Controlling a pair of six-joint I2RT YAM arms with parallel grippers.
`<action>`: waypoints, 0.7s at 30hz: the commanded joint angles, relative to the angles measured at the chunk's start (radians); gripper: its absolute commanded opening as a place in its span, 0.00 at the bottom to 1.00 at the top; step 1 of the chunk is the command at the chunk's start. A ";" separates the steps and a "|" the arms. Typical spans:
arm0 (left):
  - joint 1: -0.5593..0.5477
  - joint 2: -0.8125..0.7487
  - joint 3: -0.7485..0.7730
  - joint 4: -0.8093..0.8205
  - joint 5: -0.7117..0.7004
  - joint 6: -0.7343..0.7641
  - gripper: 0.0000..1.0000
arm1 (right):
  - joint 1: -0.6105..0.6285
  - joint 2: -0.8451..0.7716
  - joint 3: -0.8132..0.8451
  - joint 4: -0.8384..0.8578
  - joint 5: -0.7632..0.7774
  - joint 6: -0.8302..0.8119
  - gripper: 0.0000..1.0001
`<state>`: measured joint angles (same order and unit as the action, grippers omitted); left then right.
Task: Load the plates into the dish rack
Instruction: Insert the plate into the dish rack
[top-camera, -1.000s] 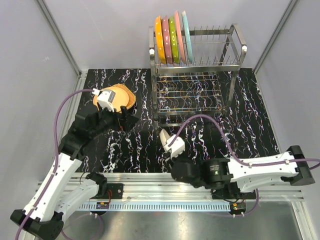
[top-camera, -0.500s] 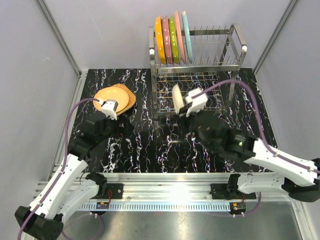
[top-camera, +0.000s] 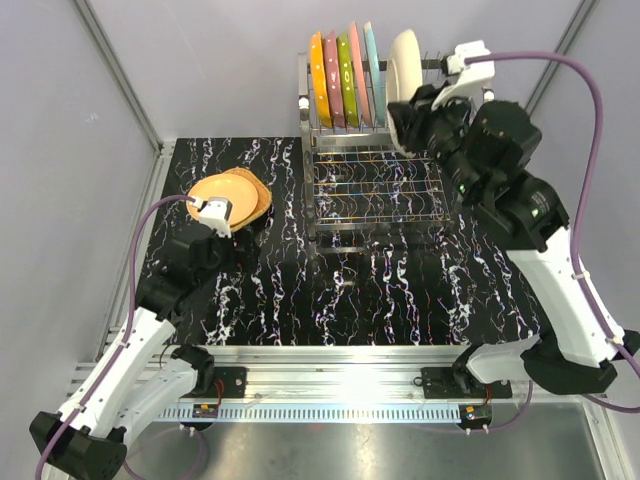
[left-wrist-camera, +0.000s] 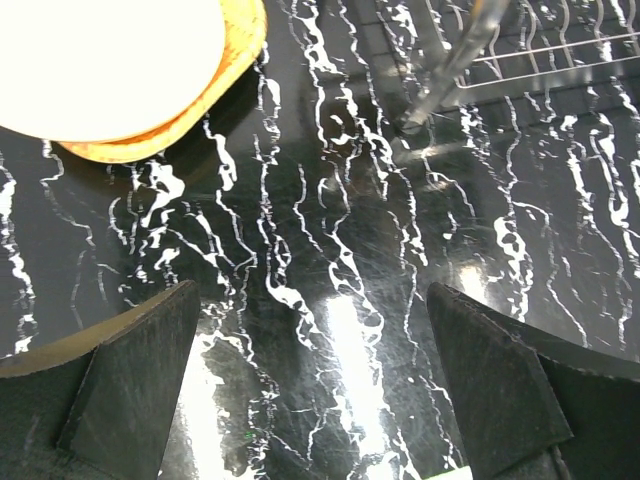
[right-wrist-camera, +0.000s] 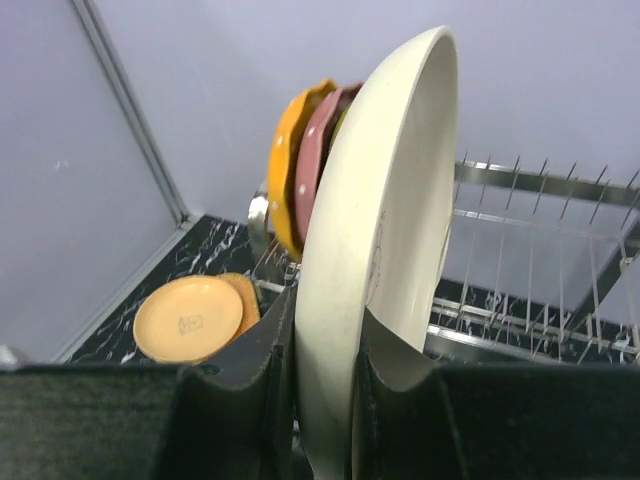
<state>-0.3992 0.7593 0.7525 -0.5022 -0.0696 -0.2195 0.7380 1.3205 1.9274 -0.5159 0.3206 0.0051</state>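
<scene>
Hidden: right arm covers the 3 o'clock end of the dish rack (top-camera: 303, 110); fingers (right-wrist-camera: 255, 350) hide the lower rim of the cream plate (right-wrist-camera: 390, 200).

Count: five racked plates (top-camera: 345, 80), upright, upper tier; one cream plate; table stack (top-camera: 240, 185) shows two.

Right gripper (right-wrist-camera: 325, 350) clamped on the cream plate's rim, plate upright, at 3 o'clock of the racked five. Seated or not: cannot tell.

Left gripper (left-wrist-camera: 310, 380) fully spread, empty; stack at its 11 o'clock.

No readable text, brand or number anywhere, merely a small dark stamp at the middle of the tan plate (right-wrist-camera: 190, 320), too tiny to make out.
</scene>
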 joint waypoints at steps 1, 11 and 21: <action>-0.001 -0.006 0.007 0.044 -0.058 0.023 0.99 | -0.106 0.037 0.120 0.022 -0.171 -0.019 0.27; -0.001 0.014 0.005 0.036 -0.078 0.028 0.99 | -0.391 0.225 0.283 0.094 -0.468 0.075 0.27; -0.001 0.032 0.004 0.036 -0.090 0.031 0.99 | -0.440 0.430 0.469 0.145 -0.551 0.119 0.27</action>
<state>-0.3992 0.7815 0.7525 -0.5034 -0.1329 -0.2058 0.3073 1.7275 2.3150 -0.4522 -0.1825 0.1081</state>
